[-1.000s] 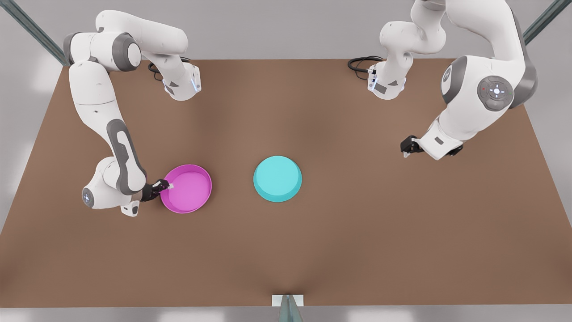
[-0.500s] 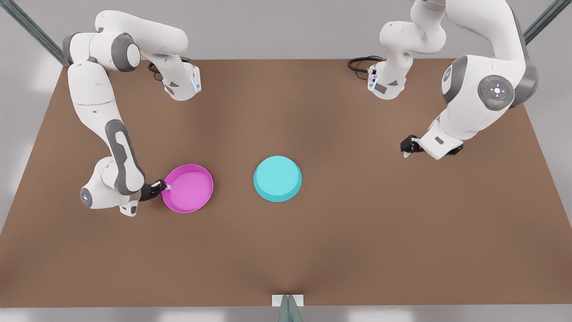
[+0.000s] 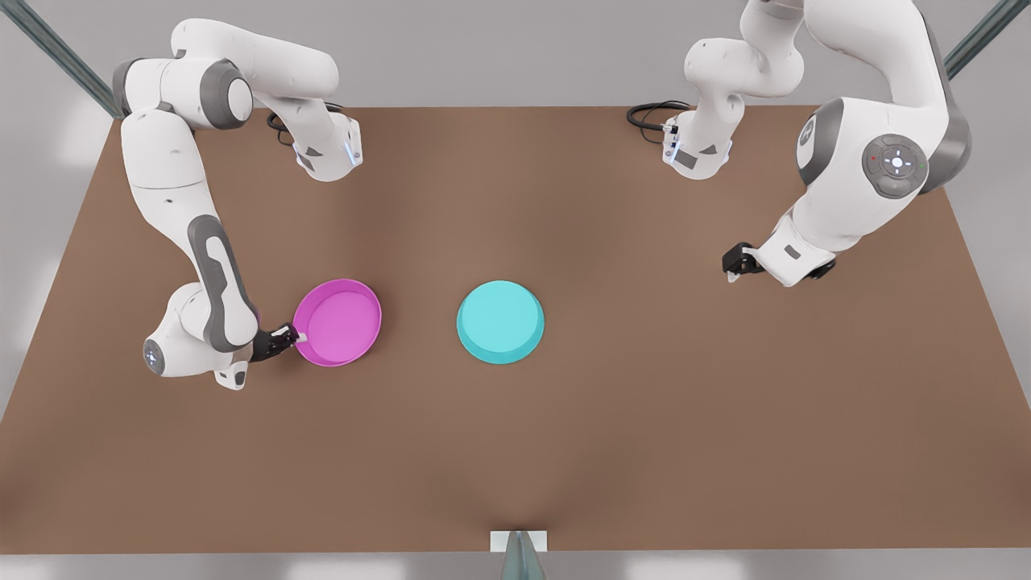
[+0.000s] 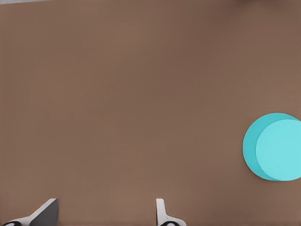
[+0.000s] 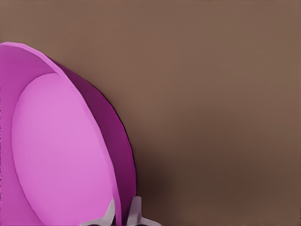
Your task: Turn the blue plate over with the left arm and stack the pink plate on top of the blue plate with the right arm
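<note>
The pink plate hangs just above the table at the front view's left, open side up and slightly tilted. My right gripper is shut on its rim at the edge away from the blue plate. In the right wrist view both fingertips pinch the pink plate's wall, with my right gripper straddling it. The blue plate lies at the table's centre, flat face up, untouched. My left gripper waits open at the front view's right, far from the blue plate; its fingers stand wide apart with nothing between them.
The brown table carries just the two plates. Both arm bases with black cables stand at the far edge. A small metal post sits at the middle of the near edge.
The right gripper has lifted the pink plate off the table; it now sits higher in the front view and tilted. The blue plate and the left arm have not moved.
</note>
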Robot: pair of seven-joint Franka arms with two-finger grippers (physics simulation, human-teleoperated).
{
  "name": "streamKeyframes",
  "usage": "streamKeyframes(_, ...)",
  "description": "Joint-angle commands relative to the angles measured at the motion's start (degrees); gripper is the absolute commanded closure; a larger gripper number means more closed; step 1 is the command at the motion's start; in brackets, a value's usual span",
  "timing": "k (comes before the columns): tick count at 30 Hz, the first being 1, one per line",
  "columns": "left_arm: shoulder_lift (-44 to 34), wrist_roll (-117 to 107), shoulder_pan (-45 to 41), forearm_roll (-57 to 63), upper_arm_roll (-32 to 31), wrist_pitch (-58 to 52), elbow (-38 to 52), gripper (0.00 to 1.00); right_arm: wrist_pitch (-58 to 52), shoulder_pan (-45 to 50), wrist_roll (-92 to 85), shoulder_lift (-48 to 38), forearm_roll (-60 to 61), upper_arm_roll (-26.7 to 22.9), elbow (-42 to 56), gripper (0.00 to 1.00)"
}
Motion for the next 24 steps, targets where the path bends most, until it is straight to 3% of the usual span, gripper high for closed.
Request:
streamKeyframes(1, 0.0, 0.0, 0.0, 0.0, 0.0, 0.0, 0.0, 0.0, 0.0, 0.0, 0.0, 0.0, 0.0, 0.0, 0.0, 0.73)
streamKeyframes(24, 0.0, -0.4, 0.0, 0.0, 0.0, 0.1, 0.1, 0.0, -1.8, 0.1, 0.4, -0.1, 0.0, -0.1, 0.4, 0.73)
